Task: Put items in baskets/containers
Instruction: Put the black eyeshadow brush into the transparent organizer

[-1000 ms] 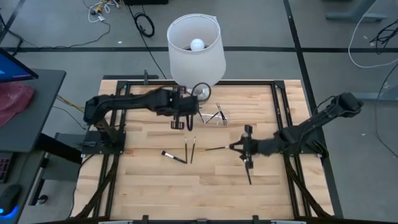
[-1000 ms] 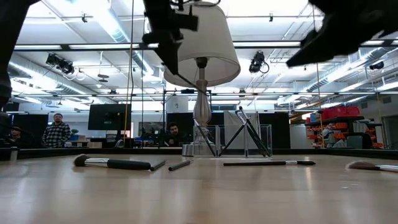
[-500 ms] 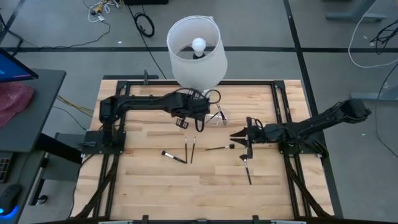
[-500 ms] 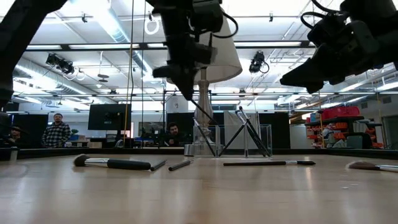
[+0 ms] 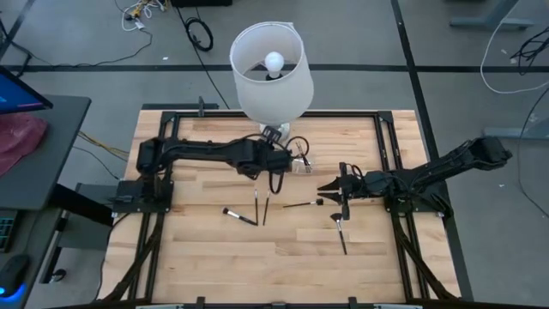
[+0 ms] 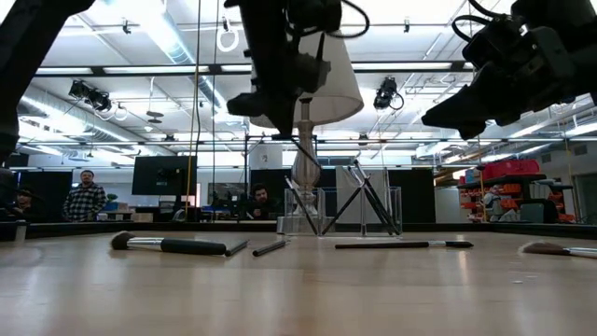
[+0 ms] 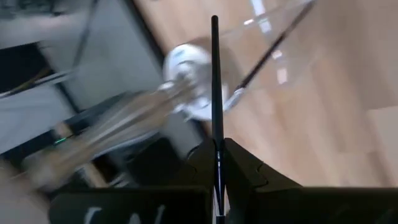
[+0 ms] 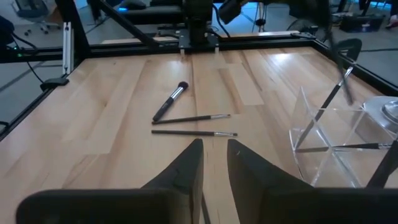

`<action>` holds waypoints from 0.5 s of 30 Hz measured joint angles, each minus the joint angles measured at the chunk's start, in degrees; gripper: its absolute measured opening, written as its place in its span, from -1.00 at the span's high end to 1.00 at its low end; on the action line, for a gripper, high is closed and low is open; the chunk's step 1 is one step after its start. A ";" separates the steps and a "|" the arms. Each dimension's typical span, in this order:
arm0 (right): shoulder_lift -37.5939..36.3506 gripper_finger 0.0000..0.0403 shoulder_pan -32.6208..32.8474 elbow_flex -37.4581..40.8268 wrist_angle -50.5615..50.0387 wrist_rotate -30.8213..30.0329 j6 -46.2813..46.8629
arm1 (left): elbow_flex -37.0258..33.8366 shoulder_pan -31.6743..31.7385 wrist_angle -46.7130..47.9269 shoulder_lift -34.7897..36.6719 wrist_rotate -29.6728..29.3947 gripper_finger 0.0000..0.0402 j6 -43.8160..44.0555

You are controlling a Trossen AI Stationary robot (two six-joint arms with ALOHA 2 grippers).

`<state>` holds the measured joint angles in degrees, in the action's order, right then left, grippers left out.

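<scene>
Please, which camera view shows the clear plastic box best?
The right wrist view: the clear box shows near, though not whole, with brushes leaning inside. The low view shows it side-on, beside the lamp base. The high view shows it small, partly under the left arm. The left wrist view shows only a blurred edge.

White lamp (image 5: pixel 270 73) at bench (image 5: pixel 197 249) far edge, bulb lit; cables (image 5: pixel 199 33) on floor behind it; people (image 6: pixel 86 198) far behind.

1. I see a pale wood table (image 5: pixel 197 249), planked, smooth, satin.
2. The box (image 8: pixel 329 146) looks like clear glossy plastic.
3. My grippers' fingers (image 8: pixel 186 171) appear matt black.
4. The lampshade (image 5: pixel 273 81) looks matt white.
</scene>
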<state>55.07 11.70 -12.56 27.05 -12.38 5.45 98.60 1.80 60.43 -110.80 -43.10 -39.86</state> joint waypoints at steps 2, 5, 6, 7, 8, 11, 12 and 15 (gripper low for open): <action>0.00 0.62 0.00 0.00 -0.01 0.00 -0.15 | 1.07 -1.37 0.92 0.08 -2.62 0.90 0.21; 0.00 0.62 0.00 0.00 0.20 0.00 -0.15 | 2.65 -3.47 3.85 0.07 -2.37 0.90 3.01; 0.00 0.62 0.00 0.00 0.17 0.01 -0.15 | 3.05 -4.11 4.89 0.10 -2.33 0.90 4.41; 0.00 0.62 0.00 0.00 0.17 0.02 -0.13 | 3.13 -4.73 5.76 0.18 -2.35 0.90 6.00; 0.00 0.62 0.00 0.00 0.20 0.09 -0.02 | 3.13 -5.26 7.07 0.19 -2.29 0.90 7.62; 0.00 0.62 0.00 0.00 0.22 0.74 0.12 | 2.96 -6.50 11.58 0.09 -2.87 0.90 13.98; 0.00 0.62 0.00 0.00 0.30 1.40 0.12 | 2.29 -6.85 11.66 0.20 -3.77 0.90 15.11; 0.00 0.62 0.00 0.00 0.97 3.41 0.13 | -0.74 -7.82 11.85 0.03 -7.96 0.90 15.87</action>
<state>55.07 11.70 -12.56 28.02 -8.97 5.58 97.85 -6.02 72.28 -110.77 -51.06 -23.99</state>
